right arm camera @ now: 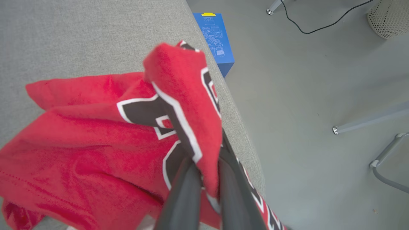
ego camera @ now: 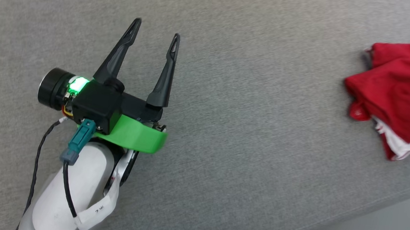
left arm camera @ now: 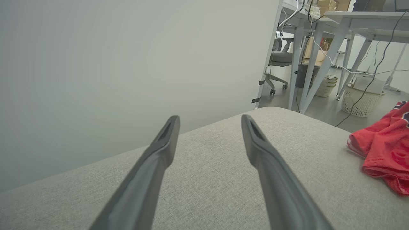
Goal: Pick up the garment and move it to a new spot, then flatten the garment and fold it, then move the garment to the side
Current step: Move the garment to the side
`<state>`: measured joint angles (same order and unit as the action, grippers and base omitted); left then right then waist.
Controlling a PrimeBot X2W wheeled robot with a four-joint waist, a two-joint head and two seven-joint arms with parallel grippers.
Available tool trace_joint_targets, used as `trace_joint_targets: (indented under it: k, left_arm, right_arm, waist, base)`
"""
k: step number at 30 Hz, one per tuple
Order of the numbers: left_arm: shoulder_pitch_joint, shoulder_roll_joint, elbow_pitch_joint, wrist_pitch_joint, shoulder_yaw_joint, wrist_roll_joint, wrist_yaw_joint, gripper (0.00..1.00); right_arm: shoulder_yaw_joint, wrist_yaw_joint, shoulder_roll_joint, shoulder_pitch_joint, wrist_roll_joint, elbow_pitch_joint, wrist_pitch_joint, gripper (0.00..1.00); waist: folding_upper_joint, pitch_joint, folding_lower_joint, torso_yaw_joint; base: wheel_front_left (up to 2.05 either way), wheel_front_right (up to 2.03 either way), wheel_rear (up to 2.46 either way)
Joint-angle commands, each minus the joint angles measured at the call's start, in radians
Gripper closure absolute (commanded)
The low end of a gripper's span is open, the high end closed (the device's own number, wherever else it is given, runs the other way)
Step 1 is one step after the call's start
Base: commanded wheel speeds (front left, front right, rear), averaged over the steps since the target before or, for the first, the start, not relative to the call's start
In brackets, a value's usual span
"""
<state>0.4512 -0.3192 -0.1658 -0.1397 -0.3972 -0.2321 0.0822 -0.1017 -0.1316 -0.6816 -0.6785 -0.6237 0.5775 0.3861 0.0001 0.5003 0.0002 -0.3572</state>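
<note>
Red cloth: one garment (ego camera: pixel 395 94) sits bunched at the grey worktop's (ego camera: pixel 225 130) right edge, one fold pinched between the right claw's (right arm camera: pixel 207 172) two fingers. The left claw (ego camera: pixel 157 28), spread wide, hovers well apart, holding nothing.

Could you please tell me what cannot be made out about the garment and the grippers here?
- Head view: the garment runs off the right edge, so its full spread is cut off.
- Left wrist view: likewise, at the right edge.
- Right wrist view: the tips of the right gripper are buried in the red fold it pinches.
- Right wrist view: creases break up the black lettering; unreadable.
</note>
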Motion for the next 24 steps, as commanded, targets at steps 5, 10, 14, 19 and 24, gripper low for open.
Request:
trace_joint_targets:
  k: [5, 10, 14, 19, 24]
  left_arm:
    - [0.043, -0.011, -0.038, 0.01, -0.006, 0.018, -0.005, 0.0]
    - [0.045, -0.015, -0.05, 0.012, -0.005, 0.02, 0.002, 0.0]
    - [0.045, -0.013, -0.048, 0.009, -0.012, 0.019, 0.001, 0.0]
    - [0.044, -0.014, -0.036, 0.006, -0.014, 0.014, 0.003, 0.0]
    - [0.03, -0.009, -0.013, -0.008, -0.016, 0.002, 0.006, 0.0]
  right_arm:
    - [0.056, 0.001, -0.023, -0.084, 0.004, 0.118, -0.059, 1.0]
    - [0.105, 0.001, -0.021, -0.124, 0.036, 0.231, -0.093, 1.0]
    - [0.132, 0.001, -0.018, -0.146, 0.061, 0.335, -0.132, 1.0]
    - [0.154, 0.001, 0.003, -0.179, 0.078, 0.426, -0.187, 0.0]
    - [0.16, 0.001, -0.002, -0.197, 0.128, 0.487, -0.284, 0.0]
  waist:
    - [-0.0001, 0.114, -0.0002, 0.102]
    - [-0.0001, 0.135, -0.0002, 0.121]
    - [-0.0001, 0.14, -0.0002, 0.131]
    - [-0.0001, 0.126, -0.0002, 0.131]
    - [-0.0001, 0.08, -0.0002, 0.129]
  base:
    - [0.0, 0.0, 0.0]
    - [0.0, 0.0, 0.0]
    - [0.0, 0.0, 0.0]
    - [0.0, 0.0, 0.0]
    - [0.0, 0.0, 0.0]
